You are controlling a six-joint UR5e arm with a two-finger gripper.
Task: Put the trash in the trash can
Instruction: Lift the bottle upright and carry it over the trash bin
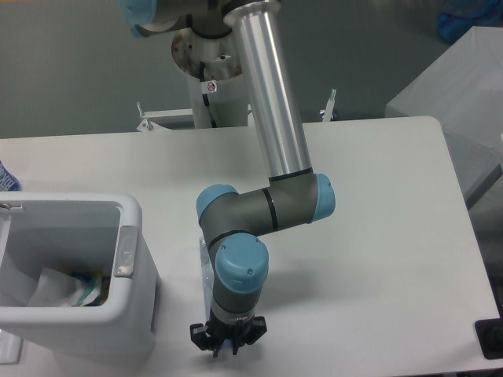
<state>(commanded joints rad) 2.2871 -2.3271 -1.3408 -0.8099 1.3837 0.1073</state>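
Observation:
The trash can (130, 206) is a large white bin at the left front of the table, with a grey handle piece (126, 251) on its right rim. A crumpled clear-white wrapper with a green strip (78, 287) lies inside it. Of the clear plastic bottle (205, 263), only a thin sliver shows on the table, just left of the arm's blue wrist. The rest is hidden under the arm. My gripper (227, 347) points straight down near the table's front edge, over the bottle's near end. Its black fingers show below the wrist, partly closed.
A grey box (460, 94) stands beyond the table's right edge. A dark object (490, 339) sits at the front right corner. A blue-patterned item (6, 177) shows at the left edge, behind the bin. The arm's base (206, 55) rises at the back.

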